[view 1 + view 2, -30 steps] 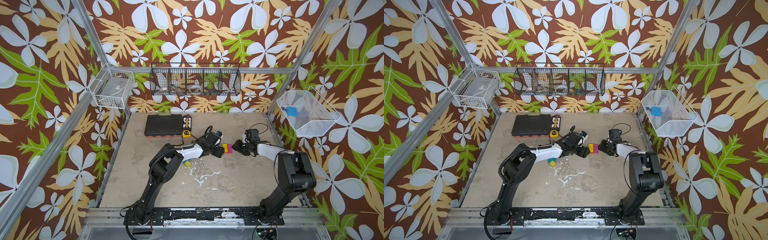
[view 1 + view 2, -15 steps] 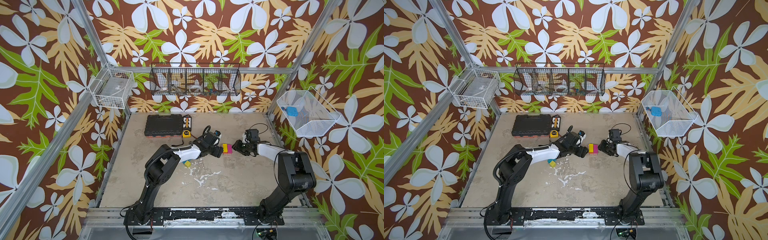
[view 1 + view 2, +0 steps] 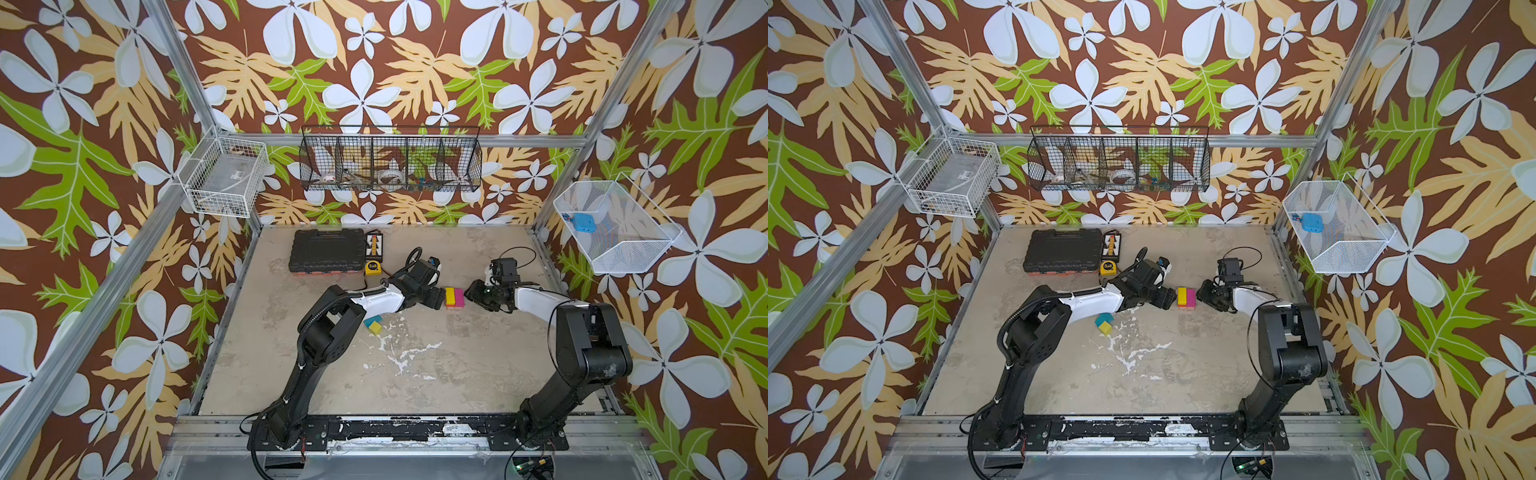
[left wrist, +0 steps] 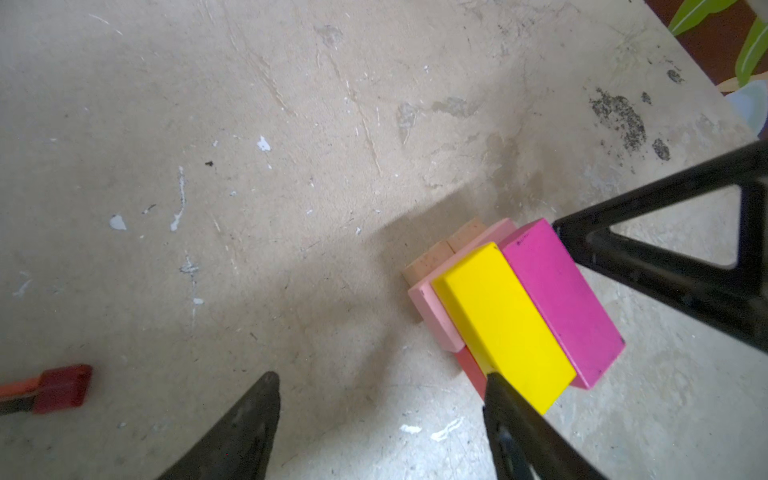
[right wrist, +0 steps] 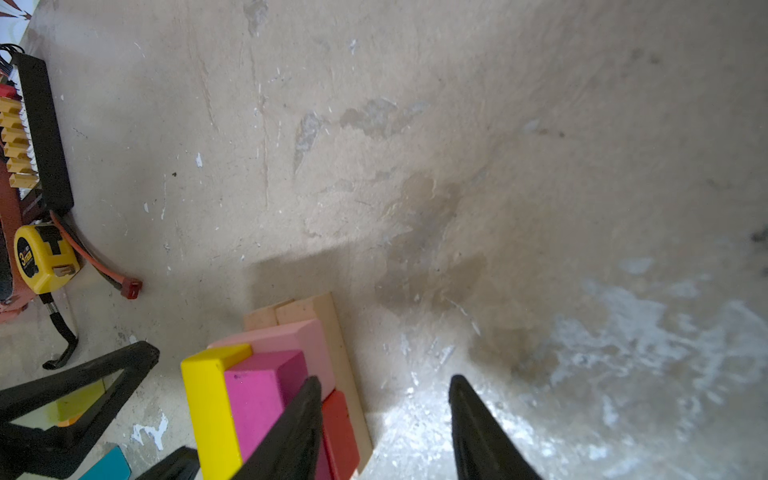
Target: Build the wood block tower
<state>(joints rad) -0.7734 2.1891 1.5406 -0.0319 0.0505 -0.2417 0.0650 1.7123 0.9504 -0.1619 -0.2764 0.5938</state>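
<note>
The tower [image 3: 454,297] is a low stack mid-table: tan planks [image 4: 432,257] at the base, pink [image 4: 436,320] and red [image 5: 340,428] bricks on them, a yellow brick [image 4: 507,324] and a magenta brick [image 4: 561,299] side by side on top. My left gripper [image 4: 380,386] stands open just left of the stack, nothing between its fingers, one fingertip [image 4: 498,399] against the yellow brick's end. My right gripper [image 5: 384,386] is open on the other side, one finger [image 5: 303,411] beside the magenta brick. A teal wedge [image 3: 371,322] and a yellow cube [image 3: 376,329] lie loose under the left forearm.
A black tool case [image 3: 326,251], a bit holder [image 3: 375,245] and a yellow tape measure [image 3: 373,268] sit at the back left. A red-tipped cable [image 5: 133,289] lies near them. Wire baskets [image 3: 390,160] hang on the walls.
Almost nothing: the left arm wavers slightly beside the tower. The blocks and the right arm have not moved.
</note>
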